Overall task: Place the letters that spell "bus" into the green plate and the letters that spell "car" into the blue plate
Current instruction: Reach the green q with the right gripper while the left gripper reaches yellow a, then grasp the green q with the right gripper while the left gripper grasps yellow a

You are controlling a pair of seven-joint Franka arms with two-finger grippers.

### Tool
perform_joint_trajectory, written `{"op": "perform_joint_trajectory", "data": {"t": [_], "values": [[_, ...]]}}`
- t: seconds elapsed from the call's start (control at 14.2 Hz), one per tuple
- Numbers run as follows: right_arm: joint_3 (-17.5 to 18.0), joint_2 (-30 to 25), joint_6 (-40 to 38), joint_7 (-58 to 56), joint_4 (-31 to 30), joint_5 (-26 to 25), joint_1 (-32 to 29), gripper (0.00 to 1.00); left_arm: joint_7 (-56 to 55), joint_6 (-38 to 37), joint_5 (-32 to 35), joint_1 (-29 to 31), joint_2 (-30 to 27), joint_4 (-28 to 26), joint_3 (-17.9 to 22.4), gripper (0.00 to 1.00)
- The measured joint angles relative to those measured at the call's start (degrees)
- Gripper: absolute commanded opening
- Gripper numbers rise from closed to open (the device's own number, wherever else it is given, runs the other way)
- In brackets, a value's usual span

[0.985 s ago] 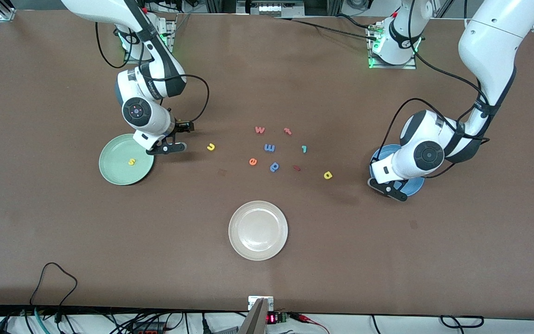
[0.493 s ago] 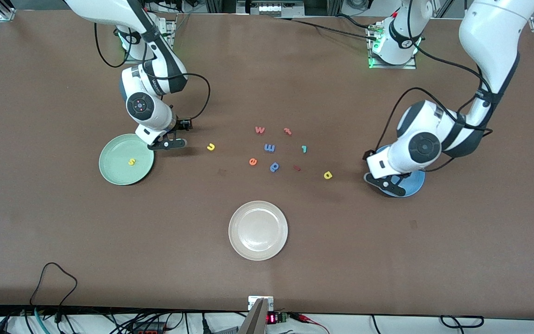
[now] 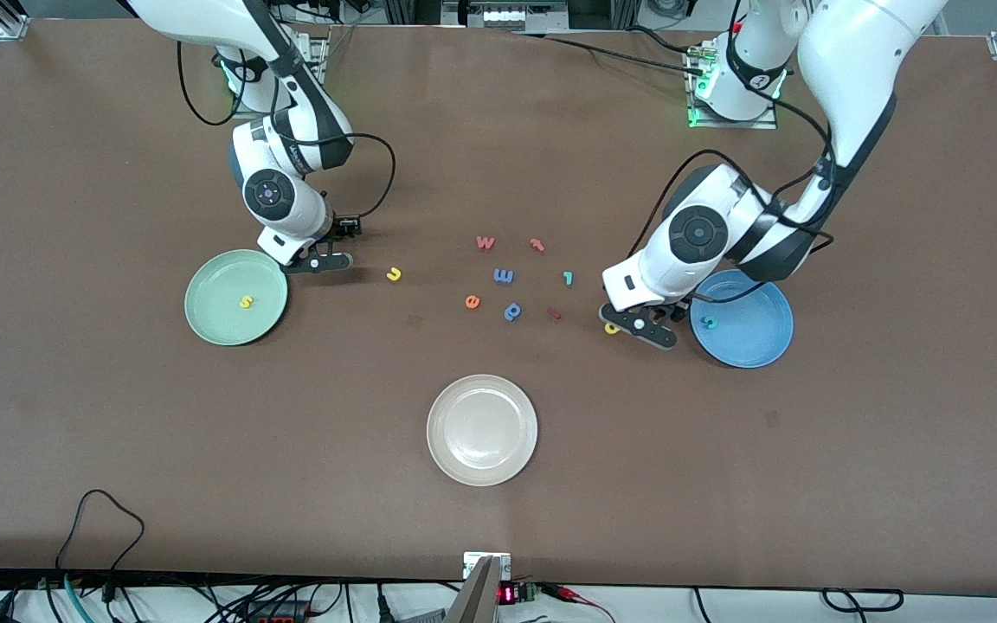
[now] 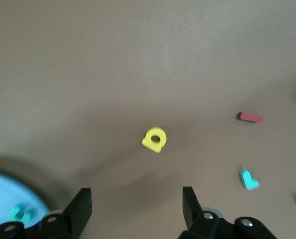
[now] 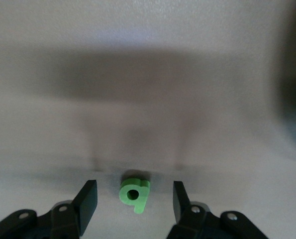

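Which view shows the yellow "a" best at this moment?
The left wrist view: the yellow "a" lies whole on bare table ahead of the open left claw. In the front view only a sliver of it shows beneath that claw, beside the blue plate. The right wrist view does not show it.

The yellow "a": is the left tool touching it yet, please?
Apart. The left wrist view shows the yellow "a" on the table ahead of the open left tool, bare table between.

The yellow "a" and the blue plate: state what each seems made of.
The small yellow letter "a": probably foam or soft plastic, matte; it looks thick, blunt-edged and without glare. The round sky-blue plate: likely hard plastic or glazed ceramic, smooth with a slight sheen and a moulded raised rim. Neither can be settled by sight.
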Motion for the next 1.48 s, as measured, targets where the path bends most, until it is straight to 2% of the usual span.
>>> {"op": "perform_joint_trajectory", "data": {"t": [0.14,0.21,0.56,0.77,1.06,1.48], "values": [[0.0,0.0,1.1,0.0,-0.9,0.0,0.0,0.63,-1.2,1.7,3.9,0.1,2.5,0.4,0.6,0.81],[0.0,0.0,1.9,0.0,-1.3,0.0,0.0,0.57,-1.4,2.2,4.4,0.1,3.2,0.7,0.6,0.81],[0.1,-0.1,2.7,0.4,-1.9,0.3,0.2,0.46,-1.7,7.3,5.4,-1.7,3.8,1.1,0.6,0.81],[0.0,-0.1,2.9,0.6,-1.9,0.3,0.8,0.32,-2.0,8.8,9.0,-1.5,4.4,1.1,0.7,0.82],[0.1,-0.3,2.9,0.8,-1.8,0.3,1.1,0.12,-2.0,9.0,9.5,-1.6,4.8,1.1,0.6,0.82],[-0.1,-0.3,3.5,0.9,-1.4,0.3,1.5,0.05,-2.8,9.0,9.5,-2.1,5.3,0.9,0.2,0.82]]}}
